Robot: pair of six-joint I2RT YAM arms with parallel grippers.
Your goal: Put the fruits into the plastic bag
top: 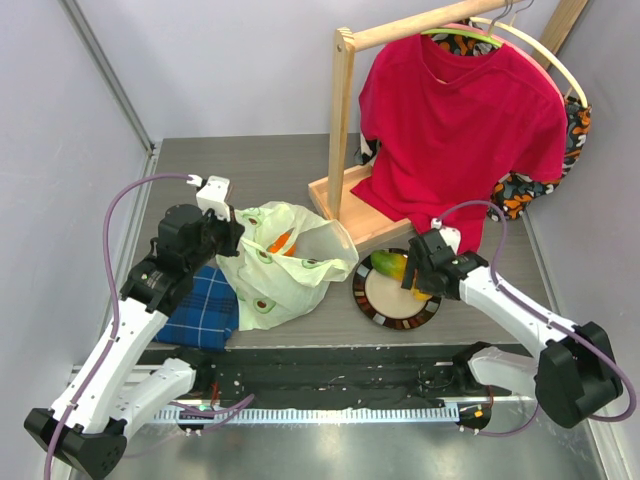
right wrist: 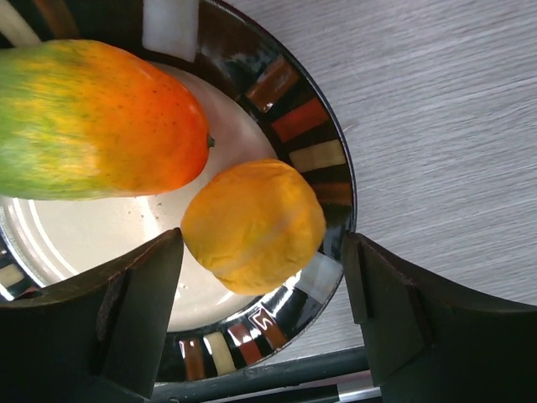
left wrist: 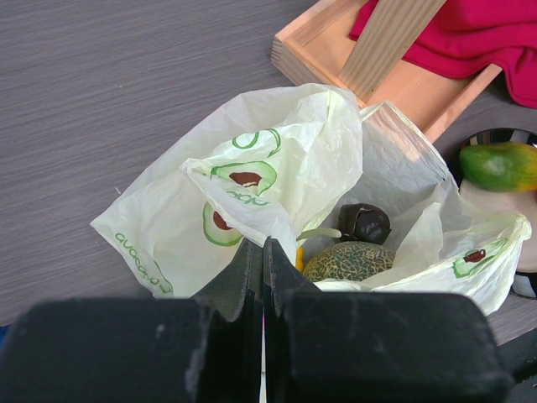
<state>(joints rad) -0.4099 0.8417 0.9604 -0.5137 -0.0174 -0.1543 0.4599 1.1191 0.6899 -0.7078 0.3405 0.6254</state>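
The plastic bag [top: 280, 265] lies open on the table, left of the plate. My left gripper [top: 228, 232] is shut on the bag's near edge [left wrist: 277, 214] and holds it up. Inside the bag I see the netted melon [left wrist: 348, 260], a dark purple piece [left wrist: 365, 222] and something orange [top: 282, 243]. My right gripper [top: 418, 283] is open and hangs over the plate [top: 375, 300]. Its jaws stand either side of a yellow pepper-like piece [right wrist: 252, 225]. A green-to-orange fruit [right wrist: 92, 122] lies beside that piece on the plate [right wrist: 294, 117].
A blue plaid cloth [top: 205, 305] lies under my left arm. A wooden rack base [top: 345, 205] with its upright post and a hanging red shirt [top: 460, 120] stands behind the plate. The black front rail [top: 330, 375] runs along the near edge.
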